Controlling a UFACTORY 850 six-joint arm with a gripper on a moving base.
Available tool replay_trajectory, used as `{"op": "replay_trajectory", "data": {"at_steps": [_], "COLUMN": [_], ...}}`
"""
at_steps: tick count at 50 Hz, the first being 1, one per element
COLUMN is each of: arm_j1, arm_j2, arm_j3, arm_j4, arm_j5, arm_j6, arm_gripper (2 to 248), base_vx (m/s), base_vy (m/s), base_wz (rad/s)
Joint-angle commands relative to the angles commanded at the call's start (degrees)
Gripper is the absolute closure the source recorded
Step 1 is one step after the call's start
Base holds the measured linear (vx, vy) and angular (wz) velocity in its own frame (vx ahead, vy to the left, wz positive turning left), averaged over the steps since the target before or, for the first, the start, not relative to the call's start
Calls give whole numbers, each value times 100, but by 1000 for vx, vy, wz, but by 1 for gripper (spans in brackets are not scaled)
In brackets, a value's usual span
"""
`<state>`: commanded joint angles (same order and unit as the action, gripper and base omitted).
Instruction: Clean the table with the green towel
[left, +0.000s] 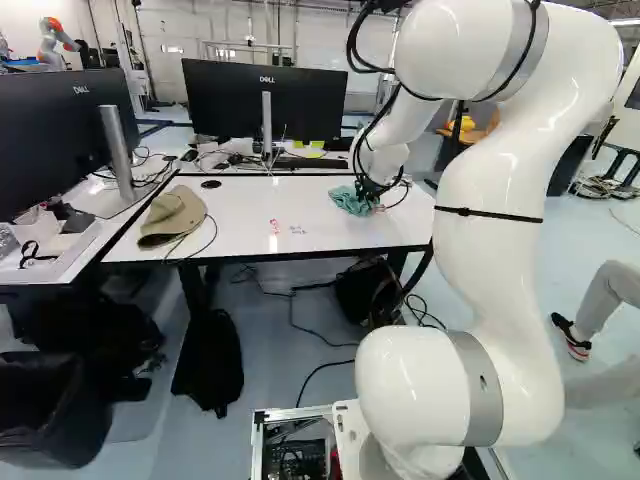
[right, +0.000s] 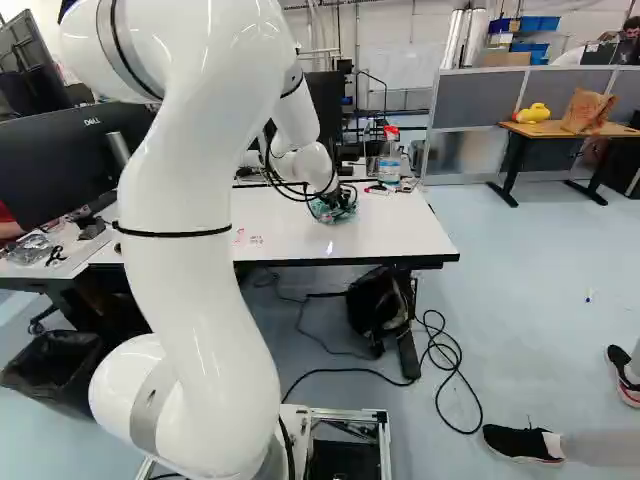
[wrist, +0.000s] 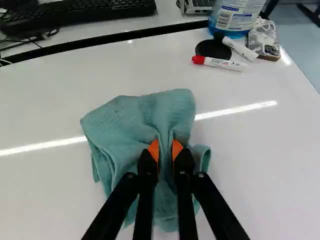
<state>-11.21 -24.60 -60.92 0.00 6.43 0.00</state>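
At the right end of the white table (left: 300, 190), my gripper (left: 374, 200) is down at the green towel (left: 350, 203). In the wrist view the gripper (wrist: 165, 151) is shut on a fold of the towel (wrist: 130, 122), one orange pad on either side. The towel lies bunched on the tabletop, spreading ahead of, beside and under the fingers. Red marks (left: 275, 226) show on the table, left of the towel in the left base view.
Ahead of the towel, near the table's edge, are a red-capped marker (wrist: 220, 63), a black disc (wrist: 213, 49), a blue-liquid bottle (wrist: 235, 17) and a small box (wrist: 265, 42). A cap (left: 172, 216) lies farther left. Monitors (left: 264, 105) and a keyboard (wrist: 80, 14) stand behind. Another robot (left: 54, 42) is far off.
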Motion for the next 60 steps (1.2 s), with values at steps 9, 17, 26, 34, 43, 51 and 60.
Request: {"op": "replay_trajectory", "data": {"at_steps": [9,17,26,34,43,51,60], "arm_j1": [-134,-239,-284,-256,-217,-175,-84], "arm_j2": [-98,-242,-435,-617,-825,-1008,-1152], "arm_j3": [-127,-315,-568,-811,-1092,-1342,-1540], "arm_j4": [0,0,0,0,0,0,0], "arm_j5": [0,0,0,0,0,0,0], "arm_j6": [0,0,0,0,0,0,0], "arm_gripper": [200,200,200,200,200,200,200], "base_vx": [0,0,0,0,0,0,0], "base_vy": [0,0,0,0,0,0,0], "base_wz": [0,0,0,0,0,0,0]}}
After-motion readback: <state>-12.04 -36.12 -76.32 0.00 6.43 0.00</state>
